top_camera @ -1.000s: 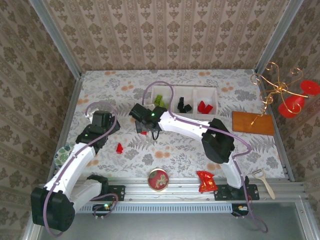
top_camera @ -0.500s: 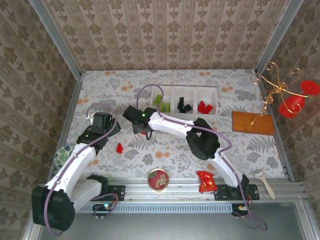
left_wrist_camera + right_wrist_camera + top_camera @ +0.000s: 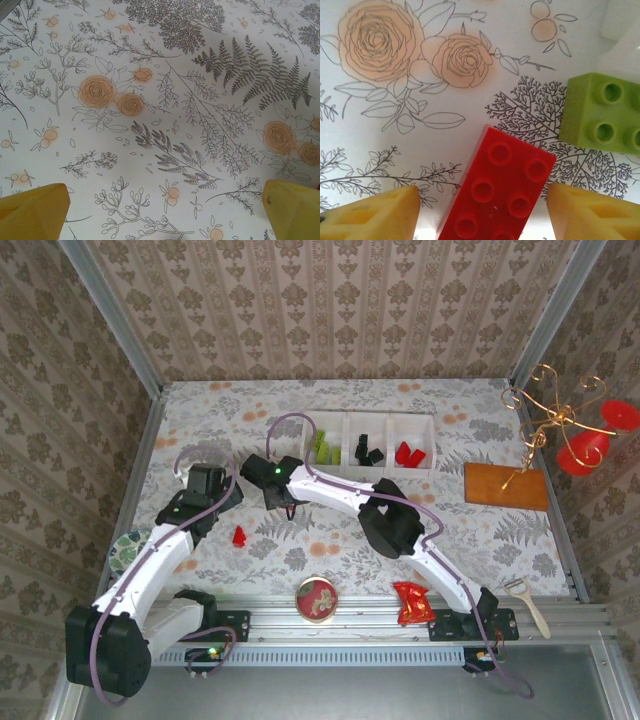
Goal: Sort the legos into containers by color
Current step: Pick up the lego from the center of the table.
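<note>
Top view: your right arm has swung further left, low over the worktop beside the tray; a second red piece lies by the left arm. Left wrist: left fingers spread wide over bare worktop. Right wrist: right fingers have narrowed but stand clear either side of the red brick, green brick just beside it, so you're about to pinch, then drop it with the reds in the tray.

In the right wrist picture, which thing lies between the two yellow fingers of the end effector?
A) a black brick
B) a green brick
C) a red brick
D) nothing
C: a red brick, studs up, lies between the fingers of the right end effector; the green brick sits off to one side, outside them.
</note>
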Controlling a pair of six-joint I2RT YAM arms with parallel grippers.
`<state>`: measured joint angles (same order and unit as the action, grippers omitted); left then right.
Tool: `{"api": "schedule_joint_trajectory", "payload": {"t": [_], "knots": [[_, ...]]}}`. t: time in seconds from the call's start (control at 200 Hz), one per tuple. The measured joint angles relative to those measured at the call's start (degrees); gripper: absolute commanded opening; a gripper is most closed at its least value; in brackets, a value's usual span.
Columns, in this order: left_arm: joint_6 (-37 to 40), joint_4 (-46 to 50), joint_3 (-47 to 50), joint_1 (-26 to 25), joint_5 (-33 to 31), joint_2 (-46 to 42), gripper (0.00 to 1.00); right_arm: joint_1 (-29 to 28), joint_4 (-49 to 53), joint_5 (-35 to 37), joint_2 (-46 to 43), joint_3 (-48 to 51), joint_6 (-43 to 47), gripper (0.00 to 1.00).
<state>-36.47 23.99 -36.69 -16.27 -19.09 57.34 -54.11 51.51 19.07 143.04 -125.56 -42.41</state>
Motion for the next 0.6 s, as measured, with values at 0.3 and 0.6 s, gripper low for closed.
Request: {"api": "schedule_joint_trajectory", "payload": {"t": [0.3,0.6], "knots": [[-0.02,-0.07,0.09,0.26,0.02,0.09,1.0,0.11,-0.09,-1.99,0.61,-0.42,0.83,0.46],[-0.02,-0.09,0.09,0.31,0.02,0.46,1.0,0.11,-0.31,-3.37,0.76,-0.87,2.23,0.23]]}}
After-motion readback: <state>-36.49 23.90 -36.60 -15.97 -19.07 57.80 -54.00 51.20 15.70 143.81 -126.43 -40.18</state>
